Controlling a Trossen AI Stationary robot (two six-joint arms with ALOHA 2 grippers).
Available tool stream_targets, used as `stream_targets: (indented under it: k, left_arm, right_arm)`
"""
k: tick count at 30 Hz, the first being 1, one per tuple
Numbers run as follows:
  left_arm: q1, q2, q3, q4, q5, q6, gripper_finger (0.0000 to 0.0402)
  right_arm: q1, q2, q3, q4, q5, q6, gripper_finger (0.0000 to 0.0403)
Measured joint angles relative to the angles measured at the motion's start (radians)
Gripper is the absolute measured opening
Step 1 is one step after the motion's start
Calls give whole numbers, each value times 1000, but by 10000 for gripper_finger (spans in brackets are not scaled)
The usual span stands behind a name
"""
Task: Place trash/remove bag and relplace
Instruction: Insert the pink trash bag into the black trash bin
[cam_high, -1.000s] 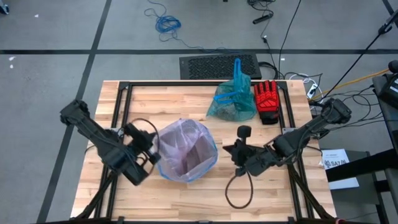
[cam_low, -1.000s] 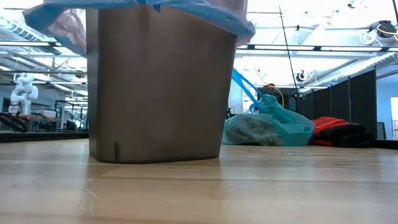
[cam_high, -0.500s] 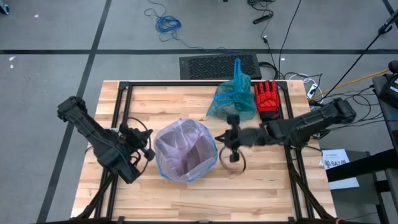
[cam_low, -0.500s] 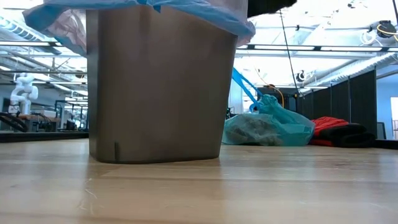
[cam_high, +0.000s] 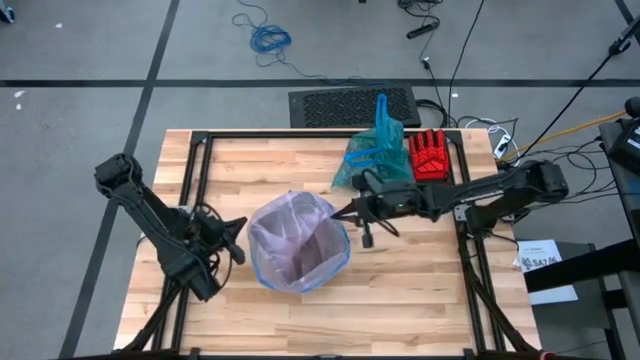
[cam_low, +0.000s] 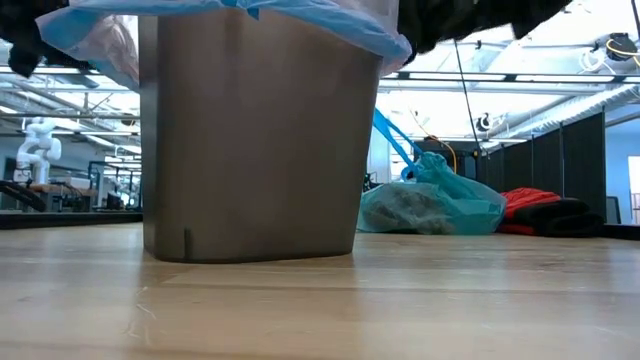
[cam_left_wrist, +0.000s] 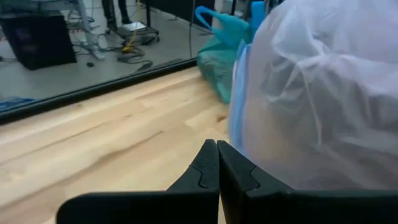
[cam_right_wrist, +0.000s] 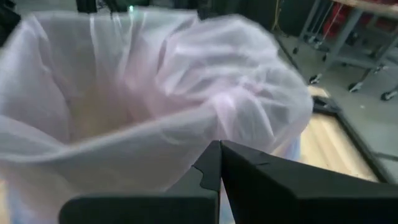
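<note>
A brown bin (cam_low: 250, 140) stands in the middle of the table, lined with a pale pink translucent bag (cam_high: 298, 240) whose blue edge folds over the rim. The teal-green bag (cam_high: 372, 165) rests on its base at the far side, and brownish trash (cam_low: 405, 210) shows through its wall. My left gripper (cam_high: 238, 238) is shut and sits just off the bin's left side, fingertips (cam_left_wrist: 214, 152) pointing at the pink bag. My right gripper (cam_high: 345, 213), also shut, points at the bin's right rim (cam_right_wrist: 186, 134). My left gripper stands with its shut tips close beside the pink bag's blue edge (cam_left_wrist: 237, 118); I cannot tell whether they touch it. My right gripper reaches in level from the table's right, tips at the pink bag's folded-over rim (cam_right_wrist: 205, 124); I cannot tell whether they touch it.
A red glove (cam_high: 430, 160) lies to the right of the teal bag at the far right. Bare wood (cam_high: 300, 320) stretches along the near edge and at the far left. A black mat (cam_high: 352, 105) lies on the floor beyond the far edge.
My right gripper has swung from the near right of the table toward the far edge and leftward, turning until it points at the bin's right rim. My left gripper has sunk and rolled beside the bin's left side. Both now show at the top of the low view.
</note>
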Motion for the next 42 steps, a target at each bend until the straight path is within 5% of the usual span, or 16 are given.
stream_targets:
  k: [6, 22, 30, 42]
  left_arm:
    - [3, 1, -60, 162, -74, 68, 0]
    - [21, 12, -232, 597, -66, 246, 0]
    - [21, 12, -247, 685, -60, 345, 0]
    - [21, 12, -247, 694, -31, 351, 0]
  right_arm:
    - [-5, 121, 0, 75, -38, 31, 0]
    - [106, 289, 0, 45, -3, 203, 0]
    - [250, 295, 0, -17, 186, 314, 0]
    - [339, 98, 0, -194, 560, 287, 0]
